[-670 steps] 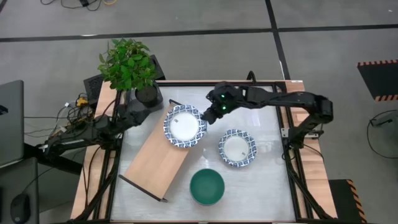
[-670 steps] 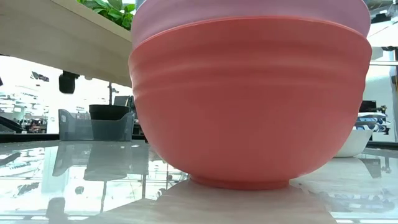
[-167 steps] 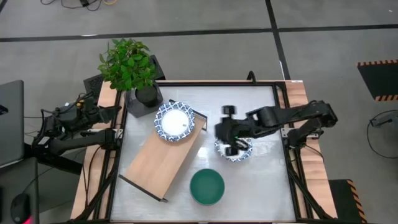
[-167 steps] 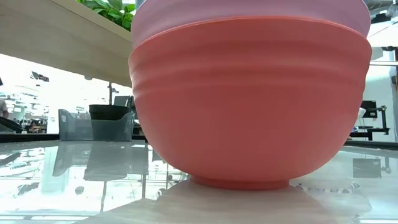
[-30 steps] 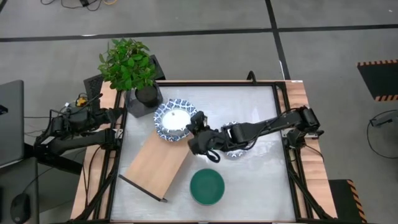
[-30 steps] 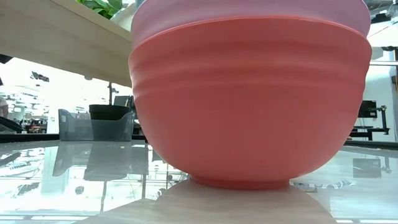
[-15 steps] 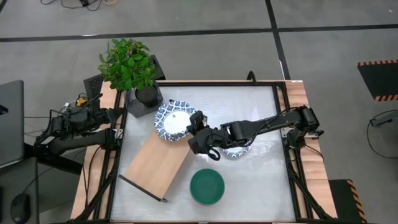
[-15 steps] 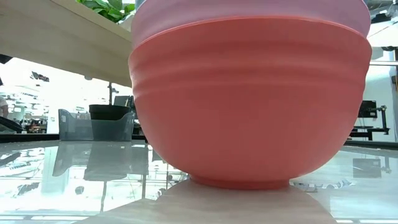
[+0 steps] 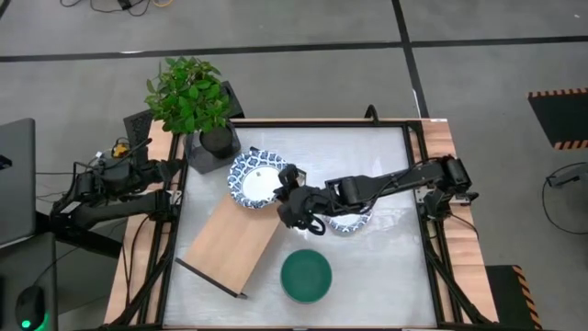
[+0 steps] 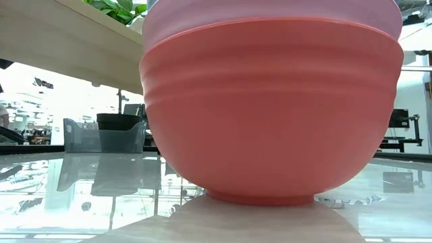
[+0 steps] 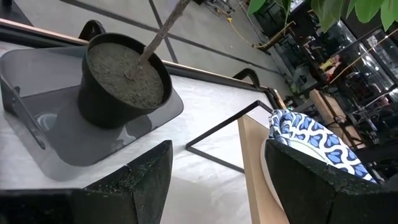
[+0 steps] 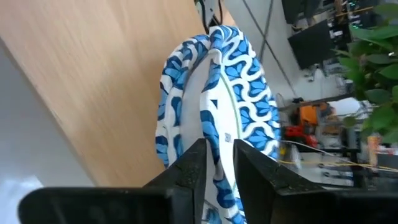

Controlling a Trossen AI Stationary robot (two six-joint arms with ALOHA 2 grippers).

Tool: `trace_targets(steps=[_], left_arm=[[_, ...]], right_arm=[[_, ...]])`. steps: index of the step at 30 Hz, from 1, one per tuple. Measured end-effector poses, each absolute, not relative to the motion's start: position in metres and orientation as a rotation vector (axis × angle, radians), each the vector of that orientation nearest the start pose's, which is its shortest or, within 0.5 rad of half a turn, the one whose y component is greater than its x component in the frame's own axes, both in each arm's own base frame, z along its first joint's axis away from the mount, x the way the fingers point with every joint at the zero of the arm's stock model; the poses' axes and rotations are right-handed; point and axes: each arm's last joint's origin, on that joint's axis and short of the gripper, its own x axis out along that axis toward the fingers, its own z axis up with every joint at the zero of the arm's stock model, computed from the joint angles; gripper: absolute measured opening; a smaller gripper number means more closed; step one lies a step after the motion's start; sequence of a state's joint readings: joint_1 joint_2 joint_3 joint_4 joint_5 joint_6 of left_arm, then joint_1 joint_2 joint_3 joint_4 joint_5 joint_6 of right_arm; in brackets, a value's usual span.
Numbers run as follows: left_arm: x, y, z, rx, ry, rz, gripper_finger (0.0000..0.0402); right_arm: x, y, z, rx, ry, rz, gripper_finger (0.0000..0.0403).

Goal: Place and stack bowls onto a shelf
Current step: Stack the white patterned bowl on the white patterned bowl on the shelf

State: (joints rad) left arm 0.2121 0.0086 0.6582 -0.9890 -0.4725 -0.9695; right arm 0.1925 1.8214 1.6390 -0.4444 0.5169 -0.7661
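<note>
From overhead, the right pincer [image 9: 292,204] sat at the rim of a patterned bowl [image 9: 257,179] on the shelf [image 9: 241,232], its arm stretched across the tabletop [image 9: 386,267]; the fingers' gap could not be read from up there. The left pincer [image 9: 176,167] waited at the tabletop's left edge beside the plant pot [image 9: 217,140]. The count from above: three blue-and-white bowls, two stacked on the shelf's far end and a third [image 9: 347,221] largely under the right arm, plus one green bowl [image 9: 305,276] near the front. The shelf's long axis ran diagonally, from near-left up to the far middle. Down low, a red bowl [image 10: 273,108] filled the picture with a pink bowl [image 10: 270,15] nested in it, both upright on the tabletop, with the shelf's board slanting across the upper left. On the left wrist camera, the left pincer's fingers [image 11: 143,180] stood well apart with nothing between them, facing the pot [image 11: 124,81] and the bowls' patterned edge [image 11: 311,143] on the shelf. On the right wrist camera, the right pincer's fingers [image 12: 189,168] stood slightly parted astride a patterned bowl's rim [image 12: 217,99], with the wooden shelf board [image 12: 87,74] beneath.
</note>
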Motion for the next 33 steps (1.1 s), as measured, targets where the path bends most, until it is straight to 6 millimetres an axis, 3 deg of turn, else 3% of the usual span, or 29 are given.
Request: trace_targets(steps=[12, 17, 22, 28, 33], left_arm=[[0.000, 0.014, 0.271, -0.875, -0.015, 0.790, 0.0242], [0.000, 0.014, 0.271, -0.875, -0.015, 0.790, 0.0242], [0.000, 0.014, 0.271, -0.874, -0.015, 0.791, 0.0242], [0.000, 0.014, 0.271, -0.885, -0.019, 0.791, 0.0242], [0.000, 0.014, 0.271, -0.886, -0.020, 0.791, 0.0242]], right_arm=[[0.401, 0.061, 0.323, -0.881, 0.708, -0.048, 0.0193], [0.387, 0.071, 0.343, -0.805, 0.632, -0.056, 0.0206], [0.378, 0.073, 0.358, -0.705, 0.581, -0.067, 0.0156], [0.382, 0.064, 0.352, -0.694, 0.611, -0.083, 0.0025], [0.383, 0.059, 0.348, -0.663, 0.625, -0.077, 0.0032]])
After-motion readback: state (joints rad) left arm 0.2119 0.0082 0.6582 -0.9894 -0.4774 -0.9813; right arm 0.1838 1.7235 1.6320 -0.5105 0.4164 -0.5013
